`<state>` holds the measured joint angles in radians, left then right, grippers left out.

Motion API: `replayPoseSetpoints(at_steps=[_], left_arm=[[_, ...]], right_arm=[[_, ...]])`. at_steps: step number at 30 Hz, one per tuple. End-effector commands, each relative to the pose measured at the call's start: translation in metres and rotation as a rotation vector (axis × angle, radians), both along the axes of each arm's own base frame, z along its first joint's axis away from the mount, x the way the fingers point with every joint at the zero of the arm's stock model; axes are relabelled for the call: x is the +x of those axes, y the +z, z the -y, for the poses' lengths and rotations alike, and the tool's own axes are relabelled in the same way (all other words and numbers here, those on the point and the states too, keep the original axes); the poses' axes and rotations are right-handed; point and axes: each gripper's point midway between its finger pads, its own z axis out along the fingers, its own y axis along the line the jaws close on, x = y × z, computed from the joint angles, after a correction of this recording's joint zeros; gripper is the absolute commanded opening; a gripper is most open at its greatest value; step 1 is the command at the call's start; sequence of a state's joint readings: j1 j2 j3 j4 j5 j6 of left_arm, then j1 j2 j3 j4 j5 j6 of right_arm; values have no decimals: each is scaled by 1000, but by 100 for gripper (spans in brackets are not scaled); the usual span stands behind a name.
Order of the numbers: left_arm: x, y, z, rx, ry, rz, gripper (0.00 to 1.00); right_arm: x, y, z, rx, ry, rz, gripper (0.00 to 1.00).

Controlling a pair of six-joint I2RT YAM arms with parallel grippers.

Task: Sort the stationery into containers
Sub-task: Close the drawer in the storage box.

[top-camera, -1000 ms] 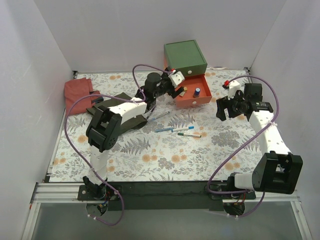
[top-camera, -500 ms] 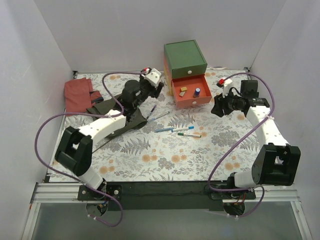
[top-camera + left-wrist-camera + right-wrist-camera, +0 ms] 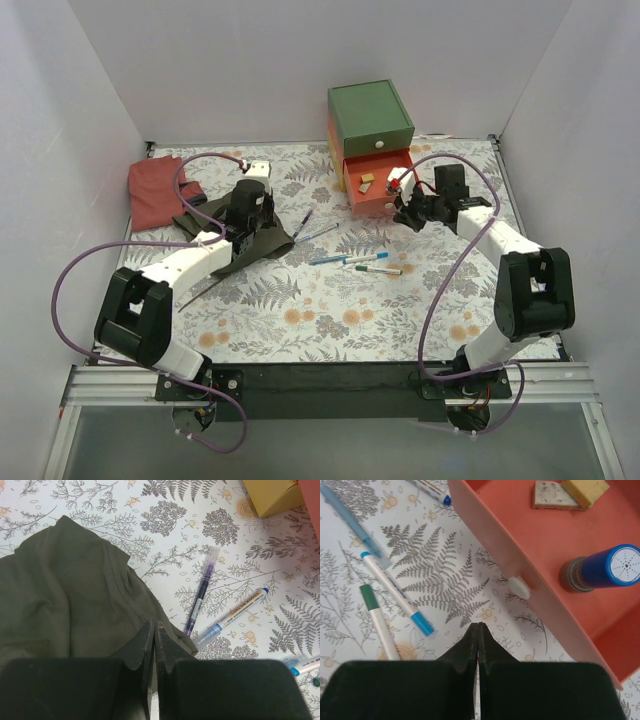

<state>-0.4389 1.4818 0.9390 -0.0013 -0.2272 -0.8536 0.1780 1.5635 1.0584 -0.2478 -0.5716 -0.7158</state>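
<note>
Hovering closed & empty: L gripper (image 3: 153, 626) over dk green cloth (image 3: 65, 590), R gripper (image 3: 478, 627) by red-orange drawer (image 3: 545, 585)

Clearest print seen: yellowish lettering along barrel of white marker (image 3: 235, 612), left wrist view, mid-table. Too small and blurred to read for sure. Purple pen (image 3: 201, 592) just beside it has dark marks on barrel, not legible. Blue cylinder (image 3: 610, 569) in red drawer (image 3: 530, 535): white end w/ dot pattern, no letters.
</note>
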Motion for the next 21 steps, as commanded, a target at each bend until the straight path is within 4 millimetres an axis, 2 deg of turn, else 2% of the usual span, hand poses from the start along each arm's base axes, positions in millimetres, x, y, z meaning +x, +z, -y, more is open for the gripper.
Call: replayPoseSetpoints(at_steps=[1,2,10,13,14,16,17,18,20,21], left_arm=[[6,10,2,-23,21,17,0],[7,11,3,-25,21,18,0],[9,2,7,-19,5,-4,0],[8,0,8,-22,-2,-10,0],[8,-1,8,-19,-5,-12,0],[7,-3,8,-13,-8,-18,0],[6,-4,8,-11,-10,-21,0],[6,-4,8,-6,-13,-20,0],[5,-7,7,-2,-16,-23,0],[4,-7,7,-2,-15,-22,0]], right_arm=[[52,35,-9,0,-27,187,1],[58,32,-10,-3,-37,188,1],[113,63,-19,45,-137,314,1],[135,64,-16,44,-188,338,1],[144,56,-15,36,-207,336,1],[159,63,-15,50,-239,364,1],[169,57,-13,45,-264,372,1],[178,66,-13,53,-273,396,1],[189,57,-15,49,-282,395,1],[194,59,-15,52,-289,404,1]])
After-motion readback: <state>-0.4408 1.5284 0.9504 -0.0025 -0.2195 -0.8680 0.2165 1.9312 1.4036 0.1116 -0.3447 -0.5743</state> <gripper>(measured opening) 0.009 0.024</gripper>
